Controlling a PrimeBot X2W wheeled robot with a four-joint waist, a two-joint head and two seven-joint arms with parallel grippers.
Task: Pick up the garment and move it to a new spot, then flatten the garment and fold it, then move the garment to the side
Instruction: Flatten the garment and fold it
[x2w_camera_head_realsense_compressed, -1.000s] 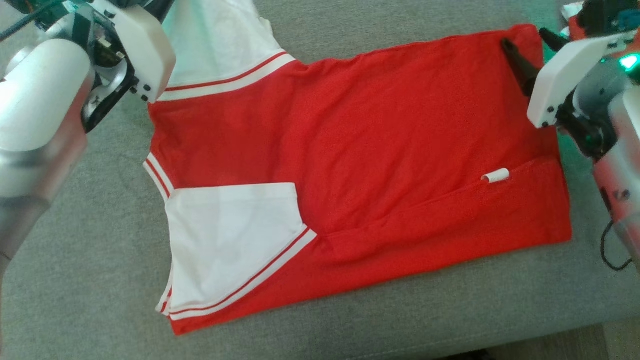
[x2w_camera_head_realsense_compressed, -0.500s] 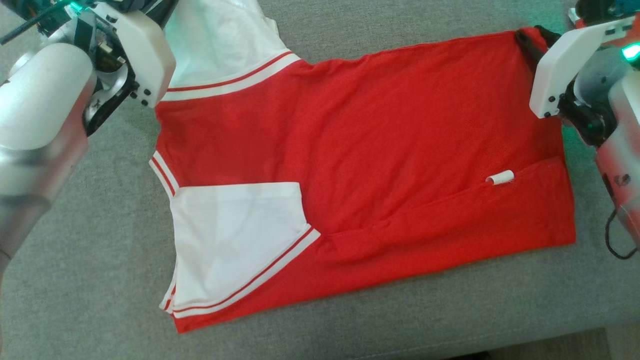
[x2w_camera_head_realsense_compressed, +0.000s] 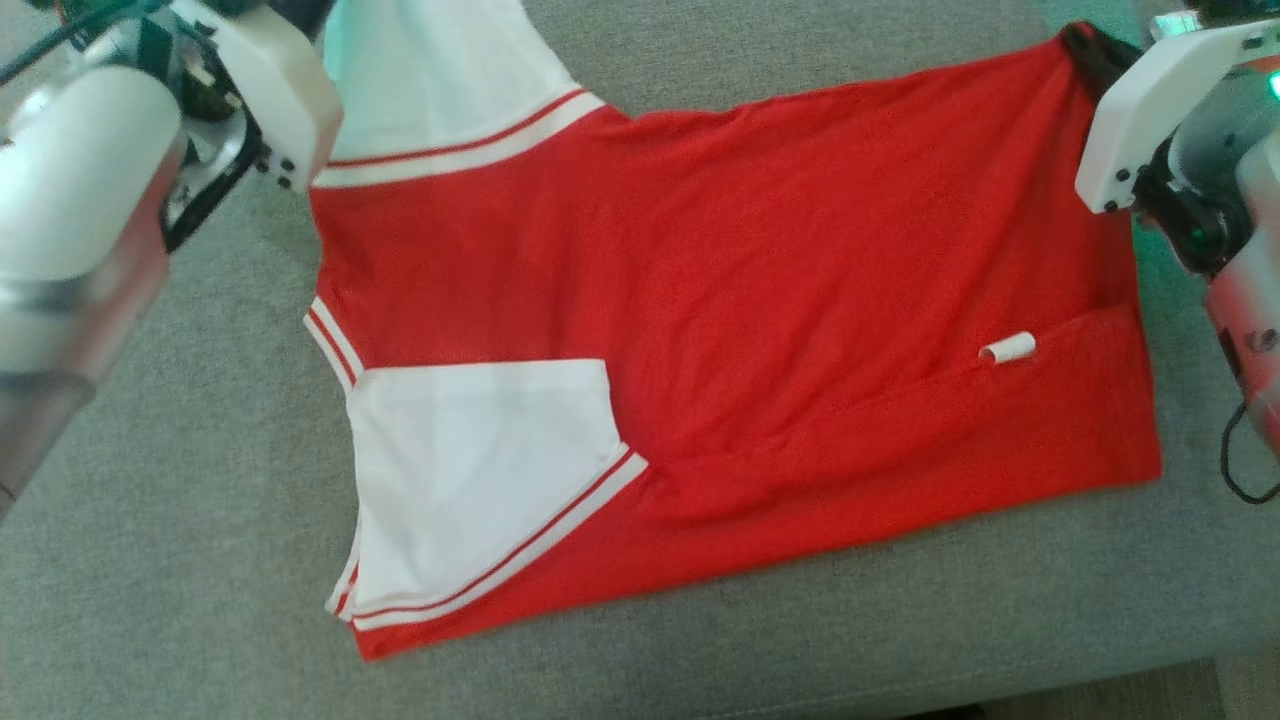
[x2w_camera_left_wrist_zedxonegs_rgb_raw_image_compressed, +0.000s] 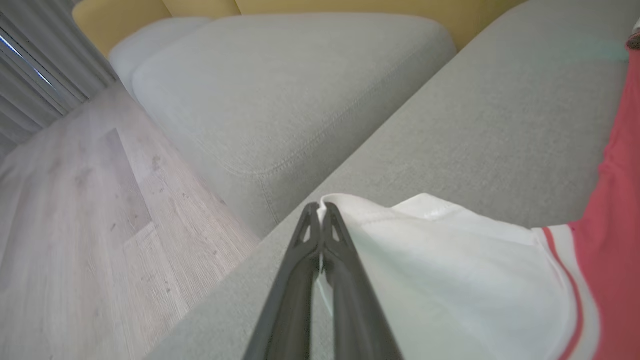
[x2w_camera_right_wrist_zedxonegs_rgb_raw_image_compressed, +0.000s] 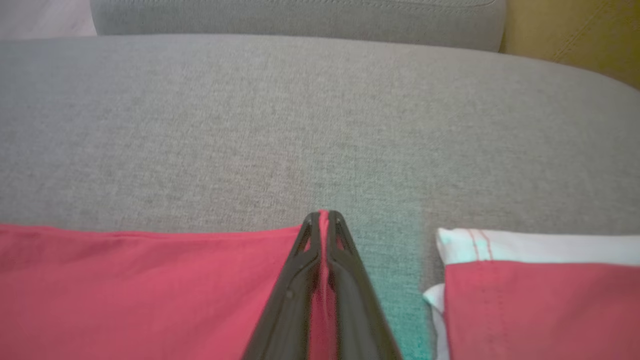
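The garment, a red shirt with white sleeves and red-and-white striped trim, lies spread on the grey sofa seat. Its near side is folded in, and a small white label shows by that fold. My left gripper is shut on the edge of the far white sleeve near the seat's far edge. My right gripper is shut on the red hem corner at the far right, with red cloth pinched between its fingers.
A second folded red-and-white cloth lies just right of my right gripper. Another grey cushion and wooden floor lie beyond the seat's far edge. The yellow sofa back rises behind. The seat's front edge runs near the bottom.
My right gripper has gone from open to shut on the red hem corner, which has shifted slightly away and to the right. The left gripper stays shut on the white sleeve.
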